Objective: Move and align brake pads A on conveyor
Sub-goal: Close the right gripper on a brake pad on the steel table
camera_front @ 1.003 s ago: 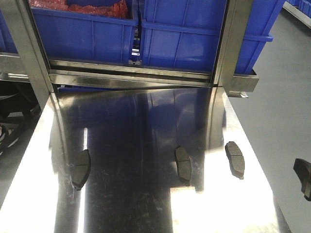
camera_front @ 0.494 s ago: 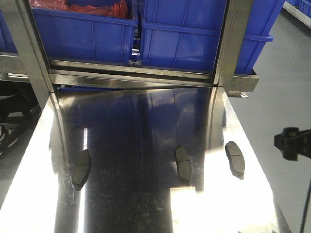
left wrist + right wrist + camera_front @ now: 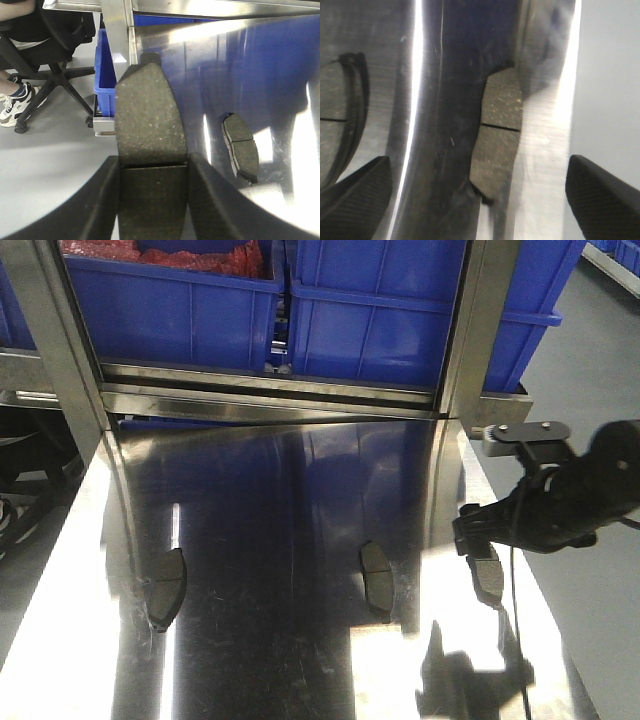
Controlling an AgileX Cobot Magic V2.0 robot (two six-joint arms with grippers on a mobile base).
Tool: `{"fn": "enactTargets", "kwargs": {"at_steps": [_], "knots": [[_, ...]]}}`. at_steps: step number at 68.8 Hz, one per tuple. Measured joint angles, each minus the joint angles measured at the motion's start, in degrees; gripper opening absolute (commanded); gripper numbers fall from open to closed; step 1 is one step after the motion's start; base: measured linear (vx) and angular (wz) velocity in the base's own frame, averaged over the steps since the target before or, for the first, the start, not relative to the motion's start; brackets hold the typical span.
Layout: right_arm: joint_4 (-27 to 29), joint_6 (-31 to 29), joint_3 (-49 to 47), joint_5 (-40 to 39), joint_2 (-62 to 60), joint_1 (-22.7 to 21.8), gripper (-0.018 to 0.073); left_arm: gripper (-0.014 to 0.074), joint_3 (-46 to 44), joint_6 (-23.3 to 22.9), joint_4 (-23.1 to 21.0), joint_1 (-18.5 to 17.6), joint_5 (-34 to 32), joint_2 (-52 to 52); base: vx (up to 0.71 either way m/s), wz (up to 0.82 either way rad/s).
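Note:
Three brake pads lie on the shiny steel tabletop in the front view: left, middle and right. My right arm hangs over the right pad and partly hides it. In the right wrist view my right gripper is open, with that pad lying below, between the fingers and untouched. My left gripper is shut on a fourth brake pad, held off the table's left edge above the floor. Another pad lies on the steel beside it. The conveyor is out of view.
Blue bins sit on a steel rack behind the table, framed by steel posts. An office chair and a small blue bin stand on the grey floor left of the table. A further pad shows at the right wrist view's left edge.
My right arm has swung in from the right edge of the front view and now hangs over the right pad. The three pads on the table have not moved.

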Motion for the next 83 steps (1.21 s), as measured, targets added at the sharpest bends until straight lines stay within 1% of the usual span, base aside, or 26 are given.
{"fn": "enactTargets", "kwargs": {"at_steps": [19, 38, 55, 60, 68, 82, 83], "knots": [[0.46, 0.66, -8.26, 3.36, 11.30, 0.00, 0.0636, 0.0077, 0.00, 0.00, 0.00, 0.00, 0.00, 0.00, 0.00, 0.00], [0.41, 0.73, -9.39, 2.89, 16.16, 0.00, 0.0596, 0.0077, 0.00, 0.05, 0.00, 0.00, 0.00, 0.00, 0.00, 0.00], [0.26, 0.73, -9.68, 2.60, 16.50, 0.00, 0.0550, 0.0077, 0.00, 0.05, 0.00, 0.00, 0.00, 0.00, 0.00, 0.00], [0.20, 0.73, -9.68, 2.60, 16.50, 0.00, 0.0519, 0.0077, 0.00, 0.05, 0.00, 0.00, 0.00, 0.00, 0.00, 0.00], [0.20, 0.73, -9.68, 2.91, 16.50, 0.00, 0.0431, 0.0077, 0.00, 0.05, 0.00, 0.00, 0.00, 0.00, 0.00, 0.00], [-0.04, 0.73, -9.68, 3.92, 16.50, 0.00, 0.0183, 0.0077, 0.00, 0.05, 0.00, 0.00, 0.00, 0.00, 0.00, 0.00], [-0.04, 0.73, -9.68, 4.02, 16.50, 0.00, 0.0153, 0.0077, 0.00, 0.05, 0.00, 0.00, 0.00, 0.00, 0.00, 0.00]]}}
